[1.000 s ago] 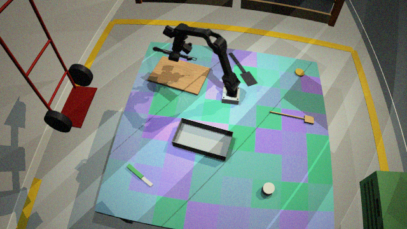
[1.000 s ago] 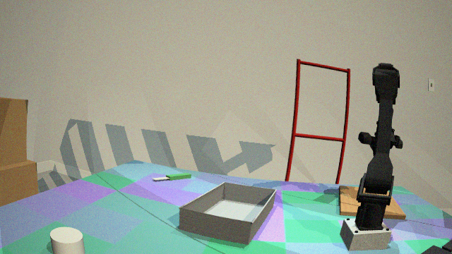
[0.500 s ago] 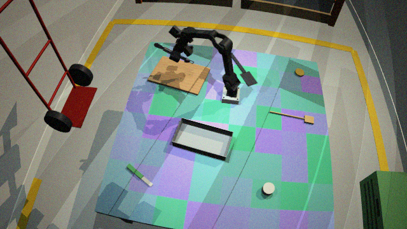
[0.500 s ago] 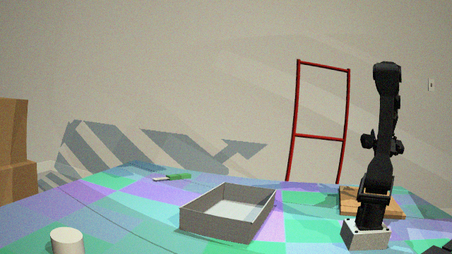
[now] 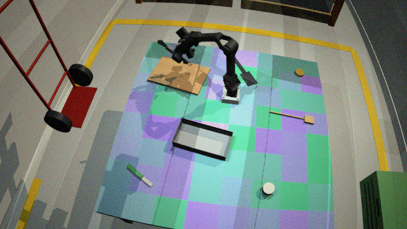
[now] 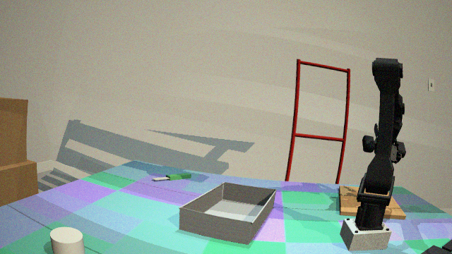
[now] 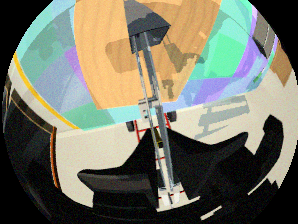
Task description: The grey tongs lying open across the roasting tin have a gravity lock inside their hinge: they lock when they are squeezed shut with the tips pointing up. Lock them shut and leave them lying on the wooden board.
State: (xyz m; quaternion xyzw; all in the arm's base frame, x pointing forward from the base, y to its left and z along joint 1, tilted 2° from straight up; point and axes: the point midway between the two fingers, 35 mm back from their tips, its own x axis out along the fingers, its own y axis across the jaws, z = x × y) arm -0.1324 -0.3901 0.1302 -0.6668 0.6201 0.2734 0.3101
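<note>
Grey tongs (image 7: 150, 75) show no readable writing between the black fingers

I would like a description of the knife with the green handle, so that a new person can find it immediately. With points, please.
Start from the roasting tin (image 5: 178, 144) (image 6: 215, 226) on the patchwork table. In the top view, look down and left of it for the knife (image 5: 139, 175) (image 6: 171, 177), lying flat. Its green handle and short pale blade set it apart.
</note>
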